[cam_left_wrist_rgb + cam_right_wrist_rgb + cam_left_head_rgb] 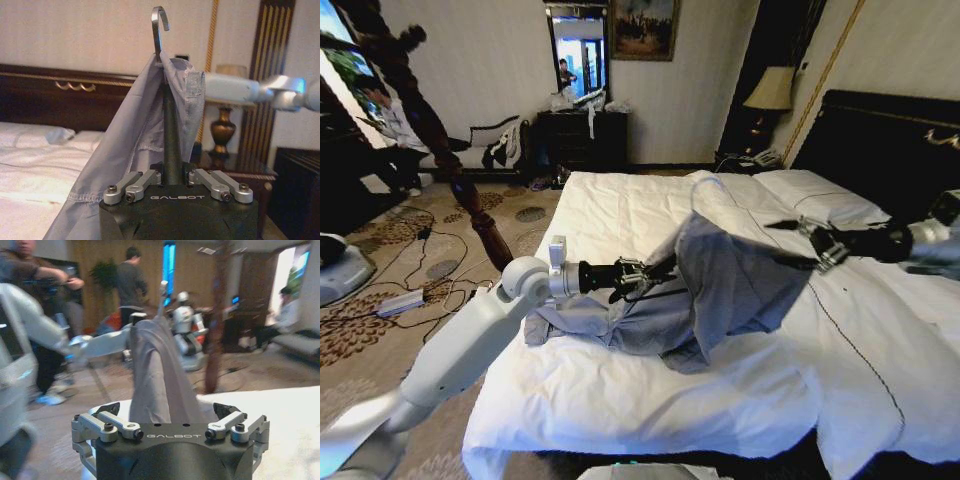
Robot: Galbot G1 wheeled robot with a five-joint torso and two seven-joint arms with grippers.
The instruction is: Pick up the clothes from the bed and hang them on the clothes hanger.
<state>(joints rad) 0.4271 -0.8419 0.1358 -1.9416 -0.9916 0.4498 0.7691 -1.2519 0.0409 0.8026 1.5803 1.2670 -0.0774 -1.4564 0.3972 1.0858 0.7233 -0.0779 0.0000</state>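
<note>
The light blue-grey clothes (730, 275) hang draped over the black clothes hanger (662, 268) above the white bed (620, 210), with a sleeve trailing onto the duvet. My left gripper (642, 276) is shut on the hanger's left end. In the left wrist view the fingers of that gripper (172, 176) clamp the black hanger (171, 140), whose silver hook (160, 25) sticks out past the shirt (132, 150). My right gripper (788, 244) is at the shirt's right side, open. In the right wrist view, fabric (157, 370) rises between the spread fingers of that gripper (167, 411).
A tall dark turned-wood pole (470, 190) stands left of the bed on the patterned carpet, with cables (420, 290) on the floor nearby. The black headboard (880, 130) and a bedside lamp (770, 90) are at the right. People stand in the room behind.
</note>
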